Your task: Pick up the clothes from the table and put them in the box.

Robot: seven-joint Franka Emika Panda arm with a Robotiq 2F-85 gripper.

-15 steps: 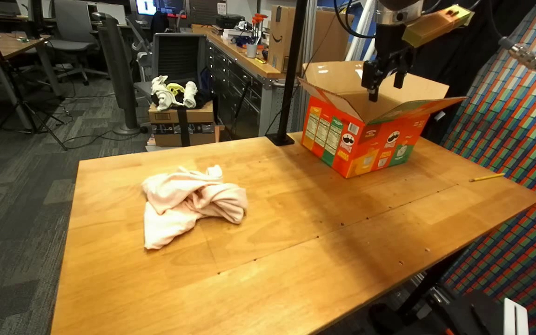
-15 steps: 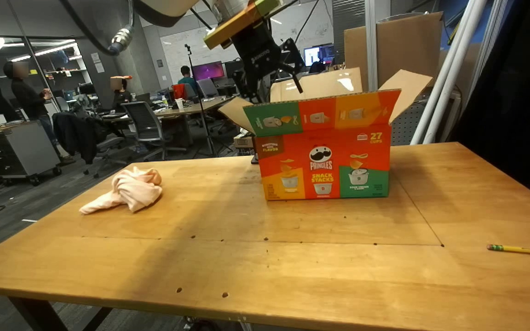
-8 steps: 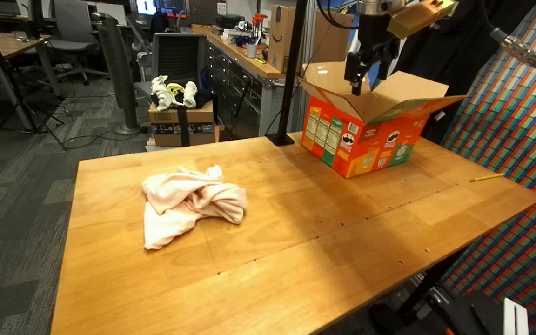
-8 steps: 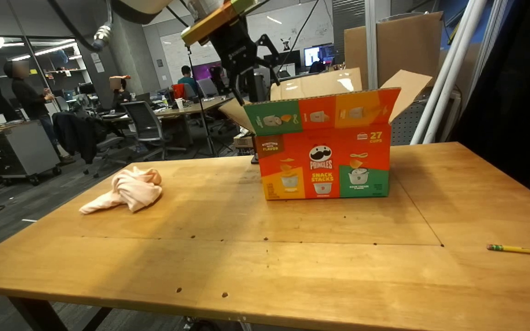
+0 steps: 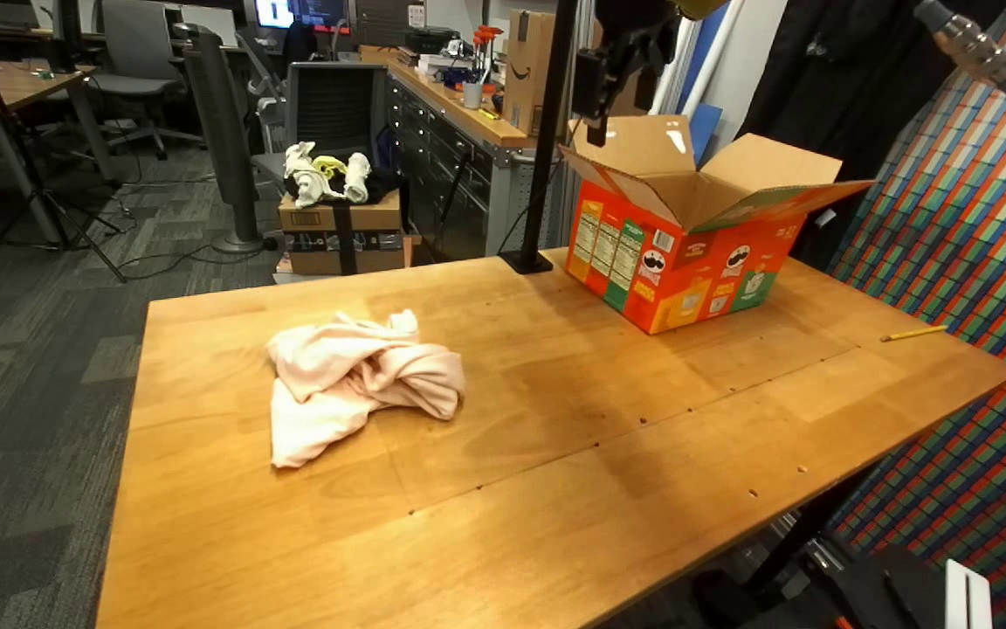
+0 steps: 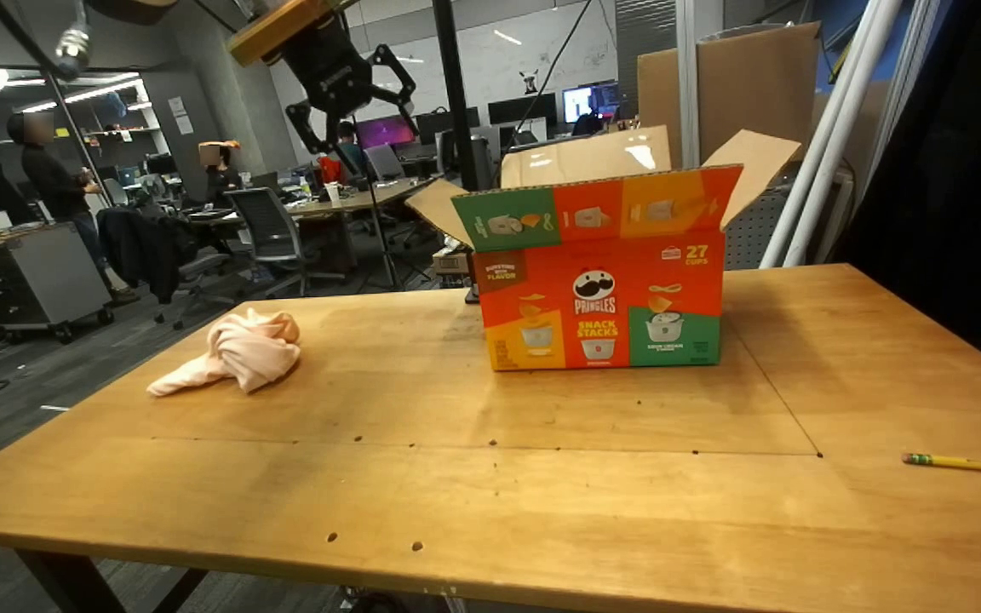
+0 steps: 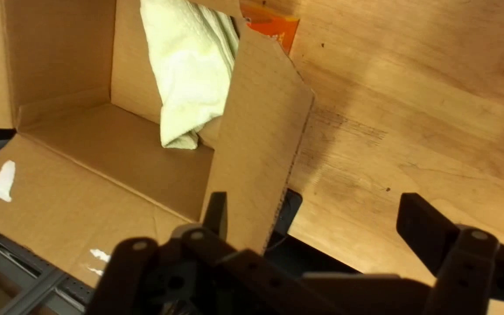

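Observation:
A crumpled pale pink cloth (image 5: 354,371) lies on the wooden table (image 5: 555,498), well apart from the box. The orange-red box (image 6: 597,298) stands with its brown flaps spread. Inside it, the wrist view shows a light green cloth (image 7: 190,74) draped down against an inner wall. My gripper (image 6: 384,155) hangs in the air above table height, between the box and the pink cloth in the second exterior view. Its fingers (image 7: 422,227) are wide apart with nothing between them. One box flap (image 7: 260,144) passes below the left finger in the wrist view.
A black upright post (image 5: 547,131) rises from the table's far edge beside the box. A yellow pencil (image 5: 913,333) lies near the table's edge past the box. Beyond the table, white cloths (image 5: 328,175) sit on stacked cartons.
My gripper has moved up and left in both exterior views, from over the box to beside it. The pink cloth and the box have stayed put.

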